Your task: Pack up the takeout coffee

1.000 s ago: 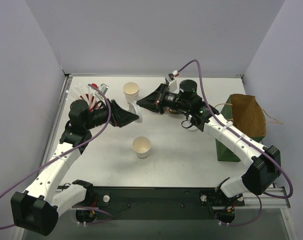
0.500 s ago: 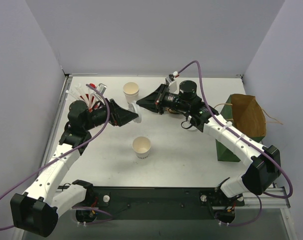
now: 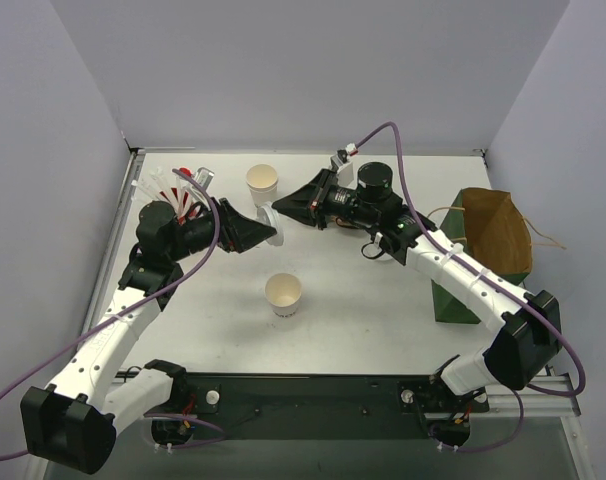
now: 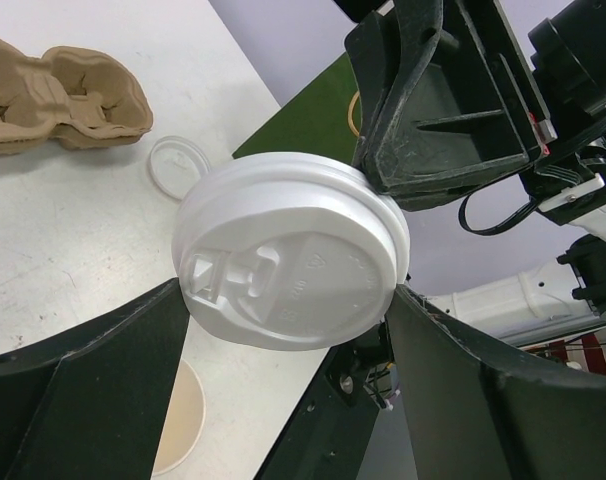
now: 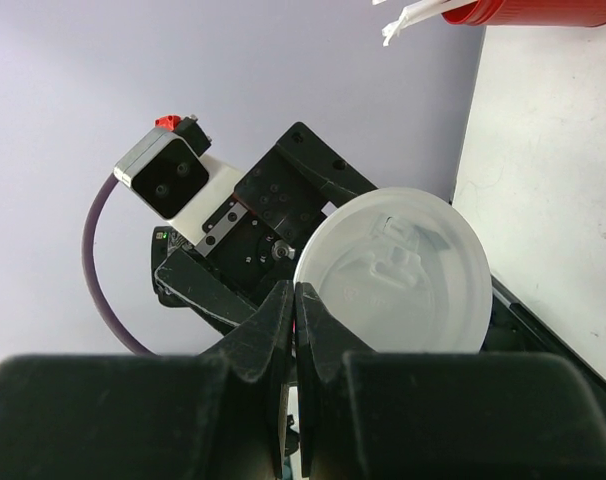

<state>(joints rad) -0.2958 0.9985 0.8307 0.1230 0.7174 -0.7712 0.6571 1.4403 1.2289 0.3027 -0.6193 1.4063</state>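
Top view: left gripper [image 3: 270,232] clamped a white lid [image 3: 273,220]. The right gripper [image 3: 286,207] sat at the lid's 2 o'clock edge. The takeout coffee cup [image 3: 283,293] stood upright and open at 6 o'clock from the lid, apart from both grippers. A second paper cup [image 3: 262,182] stood at 12 o'clock.

Left wrist: fingers [image 4: 133,380] spread wide, gripping opposite edges of the lid. A pulp carrier [image 4: 63,95] lay at 10 o'clock, with a flat lid [image 4: 176,165] just beside it.

Right wrist: fingers [image 5: 268,325] pressed nearly together at the lid's rim. Could not tell whether they pinched it.
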